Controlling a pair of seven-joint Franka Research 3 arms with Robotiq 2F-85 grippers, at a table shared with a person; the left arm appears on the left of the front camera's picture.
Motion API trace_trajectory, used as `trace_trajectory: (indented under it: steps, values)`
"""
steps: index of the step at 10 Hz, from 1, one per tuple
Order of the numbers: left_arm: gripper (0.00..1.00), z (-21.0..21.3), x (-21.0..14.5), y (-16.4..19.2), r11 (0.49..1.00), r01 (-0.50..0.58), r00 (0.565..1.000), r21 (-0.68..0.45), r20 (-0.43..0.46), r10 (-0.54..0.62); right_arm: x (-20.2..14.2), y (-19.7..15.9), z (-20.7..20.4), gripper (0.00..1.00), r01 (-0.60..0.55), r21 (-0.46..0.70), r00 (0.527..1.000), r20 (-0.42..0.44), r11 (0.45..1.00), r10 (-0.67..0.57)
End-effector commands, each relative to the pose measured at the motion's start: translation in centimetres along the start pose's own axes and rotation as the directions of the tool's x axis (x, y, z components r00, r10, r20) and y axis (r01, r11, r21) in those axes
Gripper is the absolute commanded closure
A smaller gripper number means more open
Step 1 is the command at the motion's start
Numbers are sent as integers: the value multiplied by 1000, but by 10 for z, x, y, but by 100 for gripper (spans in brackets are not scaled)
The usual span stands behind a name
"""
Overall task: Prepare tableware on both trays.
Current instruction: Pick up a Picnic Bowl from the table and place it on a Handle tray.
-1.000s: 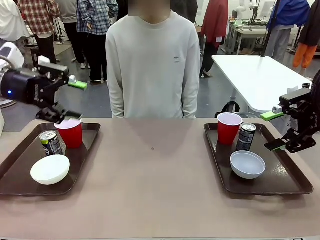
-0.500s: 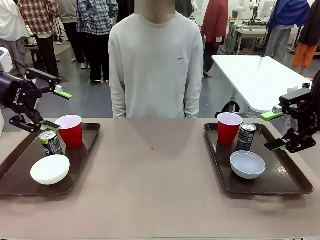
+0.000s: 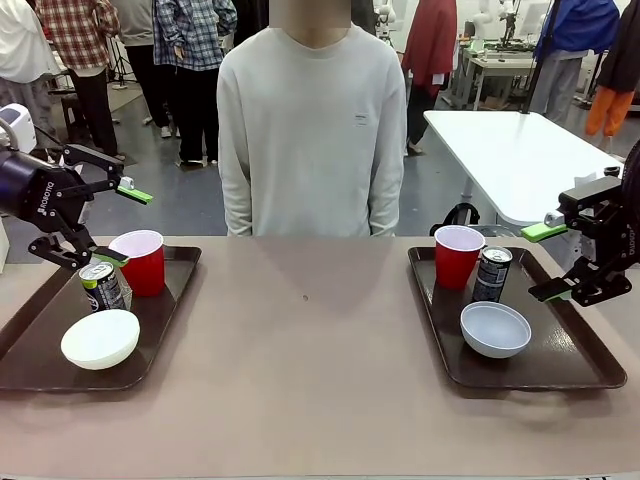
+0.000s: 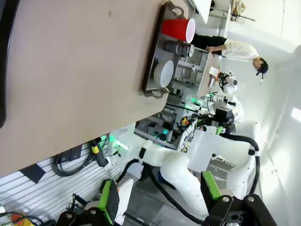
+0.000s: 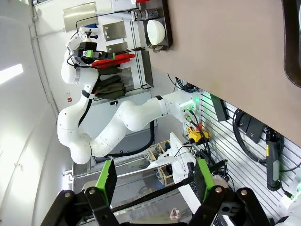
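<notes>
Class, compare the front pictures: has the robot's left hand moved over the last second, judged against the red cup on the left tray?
Yes. The left hand has pulled back toward picture left, off the red plastic cup on the dark brown rectangular tray, and hangs open beside it.

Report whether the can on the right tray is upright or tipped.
Upright: the can stands on its base on the right tray, top rim facing up, beside the red cup.

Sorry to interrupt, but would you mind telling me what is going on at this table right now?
Two trays are set with tableware. The left tray holds a red cup, a can and a white bowl; the right tray holds the same set. Both end effectors, left and right, are open, empty and clear of everything. A person stands watching at the far side.
</notes>
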State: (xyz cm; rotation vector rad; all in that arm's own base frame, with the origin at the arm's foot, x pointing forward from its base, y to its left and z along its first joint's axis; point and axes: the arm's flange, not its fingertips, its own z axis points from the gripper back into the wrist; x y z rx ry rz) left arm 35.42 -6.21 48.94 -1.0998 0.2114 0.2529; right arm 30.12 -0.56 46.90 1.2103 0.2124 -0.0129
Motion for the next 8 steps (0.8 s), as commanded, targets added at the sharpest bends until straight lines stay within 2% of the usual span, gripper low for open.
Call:
trace_trajectory:
  steps: [1, 8]
  values:
    - [8, -2, 1, 1, 1000, 15, 1000, -16, 15, -15, 1, 0, -2, 13, -19, 25, 1000, 0, 1000, 19]
    - [8, -2, 1, 1, 1000, 15, 1000, -16, 15, -15, 1, 0, -2, 13, -19, 25, 1000, 0, 1000, 19]
